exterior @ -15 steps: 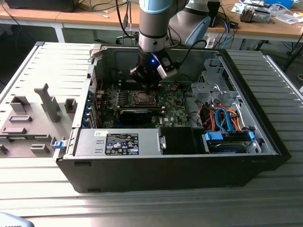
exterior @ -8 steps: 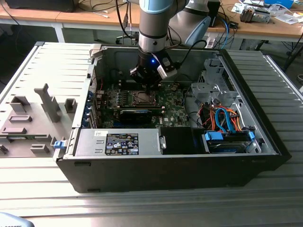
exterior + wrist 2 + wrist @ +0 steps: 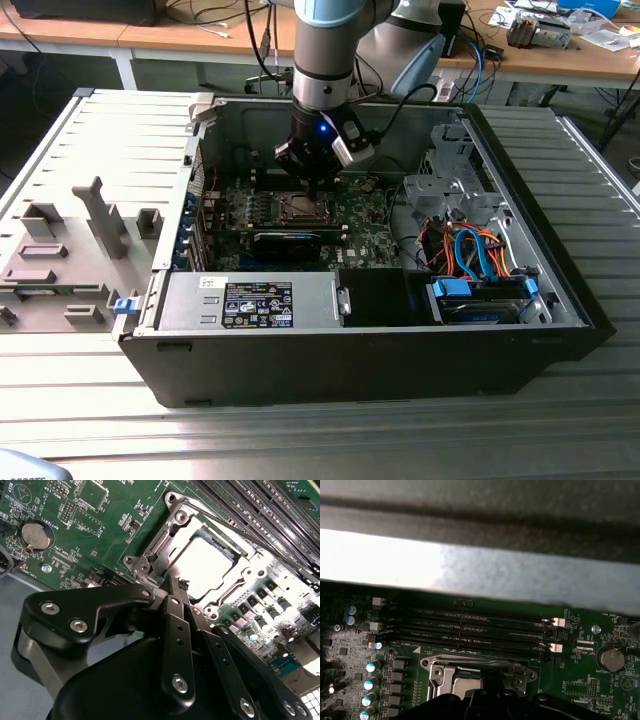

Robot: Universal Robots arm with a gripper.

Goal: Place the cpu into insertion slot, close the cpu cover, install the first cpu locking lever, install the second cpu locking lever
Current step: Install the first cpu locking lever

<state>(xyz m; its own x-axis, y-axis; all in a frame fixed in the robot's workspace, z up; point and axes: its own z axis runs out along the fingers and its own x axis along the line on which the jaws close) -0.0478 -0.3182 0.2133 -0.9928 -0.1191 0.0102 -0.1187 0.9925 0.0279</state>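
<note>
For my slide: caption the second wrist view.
Gripper poised at the closed cpu cover, cpu seated beneath, on the green motherboard.

Silvery cpu (image 3: pixel 207 570) lies seated under the closed cpu cover (image 3: pixel 165 547).

In the second wrist view, the gripper (image 3: pixel 181 586) covers the lower edge of the cover (image 3: pixel 165 545) and cpu (image 3: pixel 210 567). In the first wrist view, the cpu (image 3: pixel 465 682) is cut off at the bottom edge.
</note>
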